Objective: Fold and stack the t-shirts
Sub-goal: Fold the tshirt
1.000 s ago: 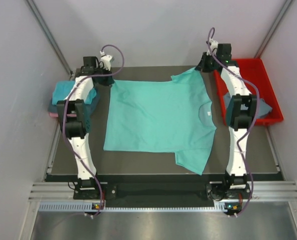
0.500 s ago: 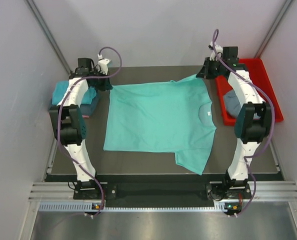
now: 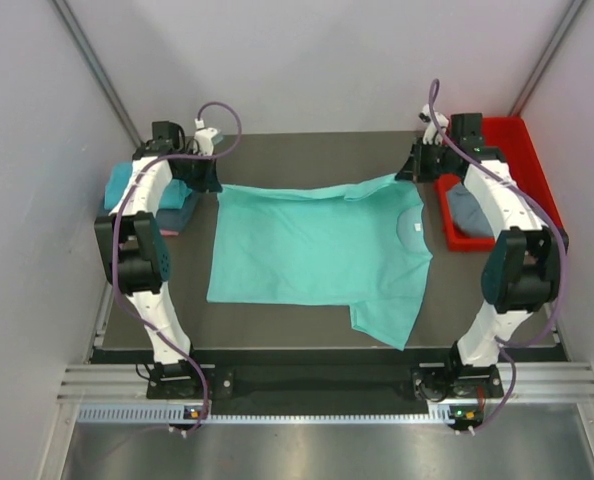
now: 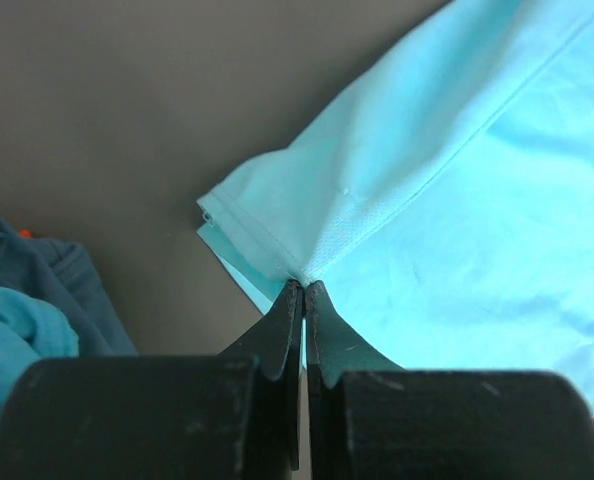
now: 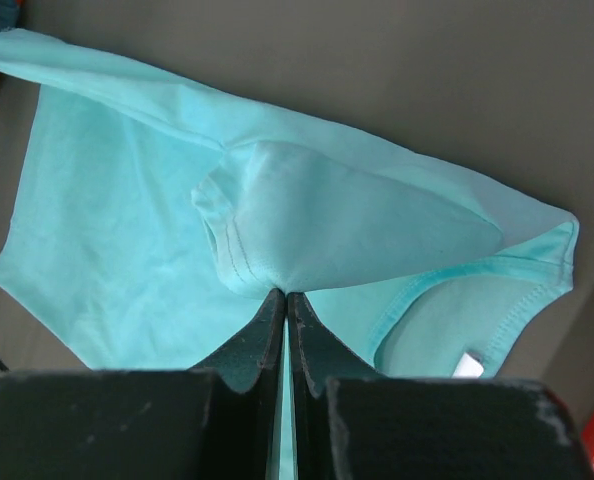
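The dark table is lying mostly under a turquoise t-shirt, which is spreading flat across the middle with its collar toward the right. Its far edge is rising off the surface in a loose ridge between the two arms. Bare strips of table are showing along the far edge and along the near edge, where one sleeve is pointing.

A red tray is sitting at the right rim, with a slate grey-blue shirt bunching inside it. A stack of folded shirts, teal on top, is resting at the left rim.

The left gripper is pinching the shirt's far hem corner, jaws pressed tight on the cloth. The right gripper is doing likewise at the far sleeve, clamped fully on a gathered fold, just clear of the tray.
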